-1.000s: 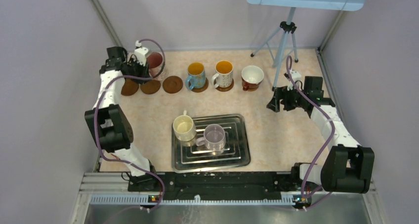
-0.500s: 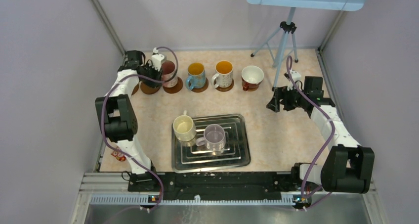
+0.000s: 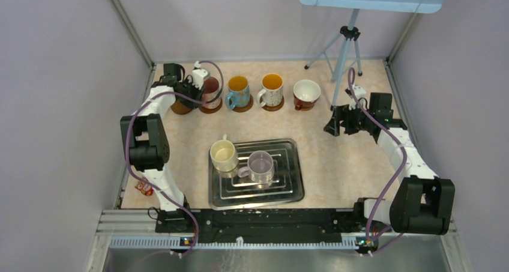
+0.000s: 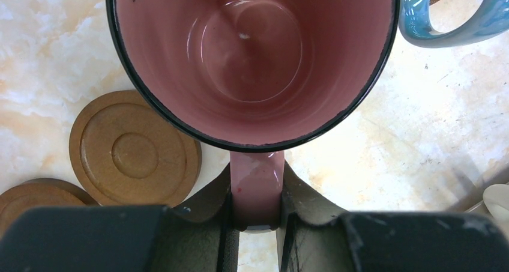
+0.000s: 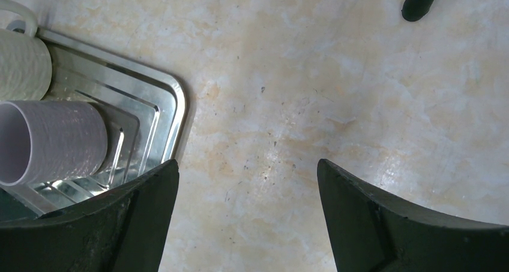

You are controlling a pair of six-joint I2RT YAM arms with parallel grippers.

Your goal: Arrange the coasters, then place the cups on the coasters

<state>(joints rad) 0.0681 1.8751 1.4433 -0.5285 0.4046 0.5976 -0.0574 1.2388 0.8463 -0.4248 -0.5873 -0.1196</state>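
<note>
My left gripper (image 3: pixel 200 92) (image 4: pixel 257 185) is shut on the handle of the pink cup (image 3: pixel 210 87) (image 4: pixel 252 56), held upright at the back left, just left of the blue-handled cup (image 3: pixel 238 90). A brown coaster (image 3: pixel 211 108) shows under the pink cup; whether they touch I cannot tell. Two more coasters (image 4: pixel 135 155) (image 4: pixel 30 197) lie bare to its left. The orange-inside cup (image 3: pixel 272 89) and the red cup (image 3: pixel 307 93) stand on coasters. The cream cup (image 3: pixel 223 154) and the lilac cup (image 3: pixel 260 166) sit on the tray. My right gripper (image 3: pixel 336 125) (image 5: pixel 247 206) hangs open over bare table.
The silver tray (image 3: pixel 288 188) (image 5: pixel 162 116) lies at the near middle. A tripod (image 3: pixel 342 50) stands at the back right, one foot (image 5: pixel 420 2) near my right gripper. Walls close in left, right and back.
My left arm has carried the pink cup a little rightward and down, beside the blue-handled cup. The right arm has not moved.
</note>
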